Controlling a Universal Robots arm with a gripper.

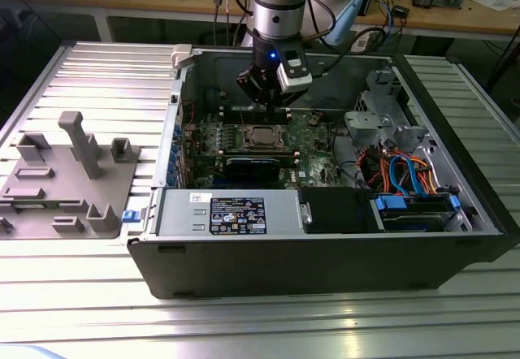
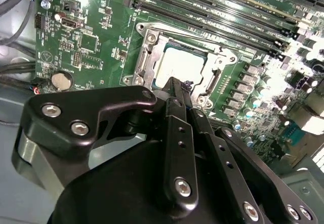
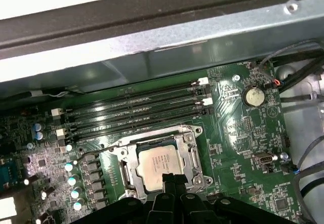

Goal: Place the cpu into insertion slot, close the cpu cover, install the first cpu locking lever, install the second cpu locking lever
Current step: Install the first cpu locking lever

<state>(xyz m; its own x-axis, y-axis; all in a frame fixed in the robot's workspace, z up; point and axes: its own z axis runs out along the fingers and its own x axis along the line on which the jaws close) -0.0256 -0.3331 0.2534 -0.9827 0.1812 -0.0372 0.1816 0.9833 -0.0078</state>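
On the grey desk (image 1: 65, 310) sits an open case (image 1: 325, 261), where the cpu (image 2: 179, 64) lies on the green board (image 2: 96, 41) with the cover (image 2: 148, 49) down round it, and the pincer (image 2: 174, 83), squeezed tight on nothing, hangs close above, best pushing softly, straight down.

Bright, even overhead light fell; glare streaked the table (image 1: 349, 314) at six o'clock from the case (image 1: 325, 270), whose inside lay shadowed. In the second wrist view, glare washed the memory slots (image 2: 223, 12) and cpu (image 2: 179, 64) pale.
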